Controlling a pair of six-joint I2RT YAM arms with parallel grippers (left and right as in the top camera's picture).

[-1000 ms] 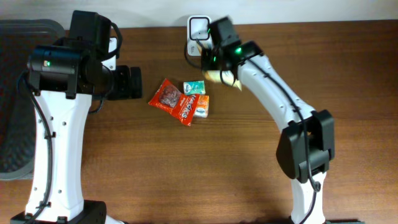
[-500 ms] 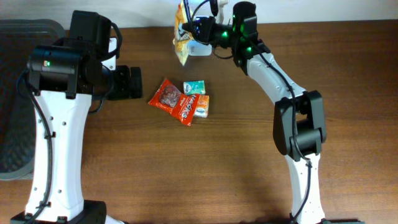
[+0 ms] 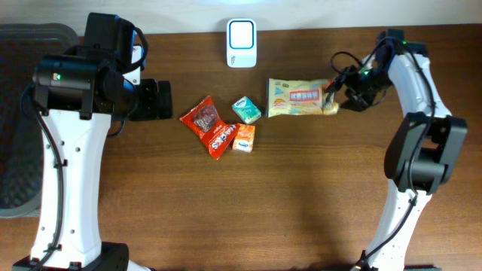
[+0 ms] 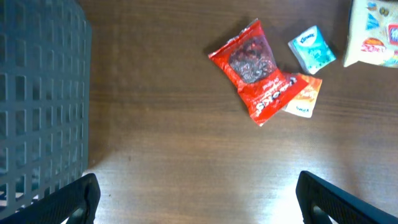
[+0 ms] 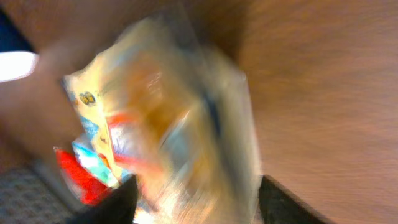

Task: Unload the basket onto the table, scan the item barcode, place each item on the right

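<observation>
Brown wooden surface (image 3: 301, 196): yellow snack bag (image 3: 297, 98) at four o'clock from scanner (image 3: 241, 34); right pincer (image 3: 336, 95) at its end, grip unclear; left pincer (image 4: 198, 190) released.

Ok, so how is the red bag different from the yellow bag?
The red bag is bright red with a dark patch; the yellow bag is pale yellow with blue and orange print. The red bag lies slanted; the yellow bag lies straight across. The red bag touches the little orange pack; the yellow bag has the right gripper at one end. Both lie flat on the wooden table.
</observation>
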